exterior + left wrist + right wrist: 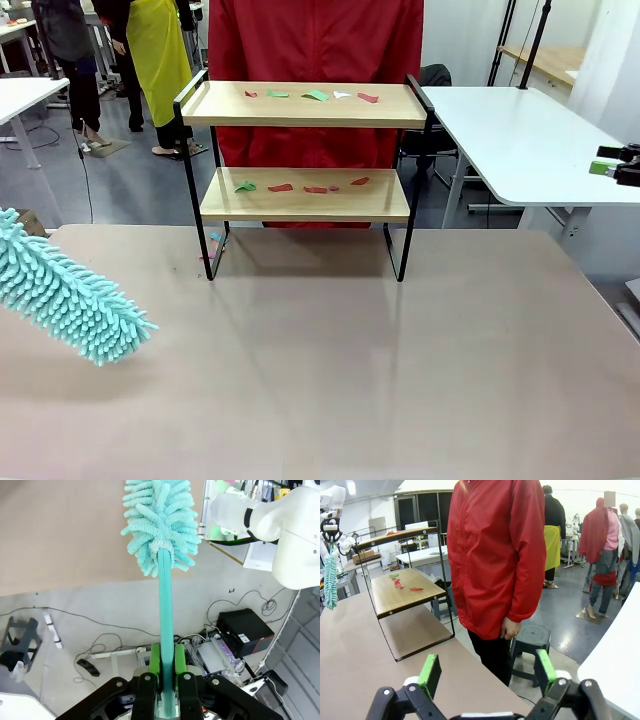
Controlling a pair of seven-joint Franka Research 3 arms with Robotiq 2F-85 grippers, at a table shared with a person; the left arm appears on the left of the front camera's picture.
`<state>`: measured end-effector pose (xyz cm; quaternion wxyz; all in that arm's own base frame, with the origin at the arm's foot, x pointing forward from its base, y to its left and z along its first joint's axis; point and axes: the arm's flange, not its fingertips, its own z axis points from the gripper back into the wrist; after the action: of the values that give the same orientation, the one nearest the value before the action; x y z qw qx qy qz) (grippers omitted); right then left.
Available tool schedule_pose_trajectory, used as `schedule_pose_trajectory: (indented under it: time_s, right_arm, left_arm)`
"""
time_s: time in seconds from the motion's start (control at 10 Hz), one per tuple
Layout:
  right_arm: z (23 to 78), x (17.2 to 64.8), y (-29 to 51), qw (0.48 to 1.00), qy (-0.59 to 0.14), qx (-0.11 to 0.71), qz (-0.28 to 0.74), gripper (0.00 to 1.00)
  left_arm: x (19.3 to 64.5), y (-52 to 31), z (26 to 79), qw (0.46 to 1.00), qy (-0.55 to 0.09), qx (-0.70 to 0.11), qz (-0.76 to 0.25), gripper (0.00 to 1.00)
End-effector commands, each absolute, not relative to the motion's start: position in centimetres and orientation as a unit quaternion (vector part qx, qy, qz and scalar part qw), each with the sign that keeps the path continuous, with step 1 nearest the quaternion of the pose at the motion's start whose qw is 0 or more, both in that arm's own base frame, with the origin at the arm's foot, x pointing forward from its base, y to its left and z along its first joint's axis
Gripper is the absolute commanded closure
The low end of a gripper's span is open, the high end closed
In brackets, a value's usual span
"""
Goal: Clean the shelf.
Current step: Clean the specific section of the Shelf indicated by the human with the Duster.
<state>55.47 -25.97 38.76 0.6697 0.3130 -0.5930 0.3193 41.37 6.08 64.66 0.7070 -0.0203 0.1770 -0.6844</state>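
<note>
A: How far is the cleaning getting?
B: Seemingly not starting yet; paper scraps [316, 96] are littering both boards of the shelf [305, 118], which is standing at the far side of the surface [350, 380] (a person [315, 40] in red is standing behind it); the left claw [167, 652] is clamping the teal duster [70, 290] by its handle; the right claw [487, 672] is gaping wide, empty; no readable writing is showing.

Front: facing two-tier wooden black-framed shelf [305, 118] head-on; right wrist: same shelf from its end; left wrist: downward along fluffy turquoise duster [162, 520]
</note>
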Motion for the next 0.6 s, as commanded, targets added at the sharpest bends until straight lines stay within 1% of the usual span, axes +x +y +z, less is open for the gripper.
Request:
schedule_pose_trajectory:
  time_s: [0.0, 0.5]
  right_arm:
    - [38.98, 55.45, -25.78, 0.669, -0.593, 0.312, 0.320, 0.00]
    - [38.98, 55.45, -25.78, 0.669, -0.593, 0.312, 0.320, 0.00]
  left_arm:
    - [41.28, 6.13, 65.02, 0.710, 0.171, -0.024, -0.682, 0.87]
    - [41.28, 6.13, 65.02, 0.710, 0.171, -0.024, -0.682, 0.87]
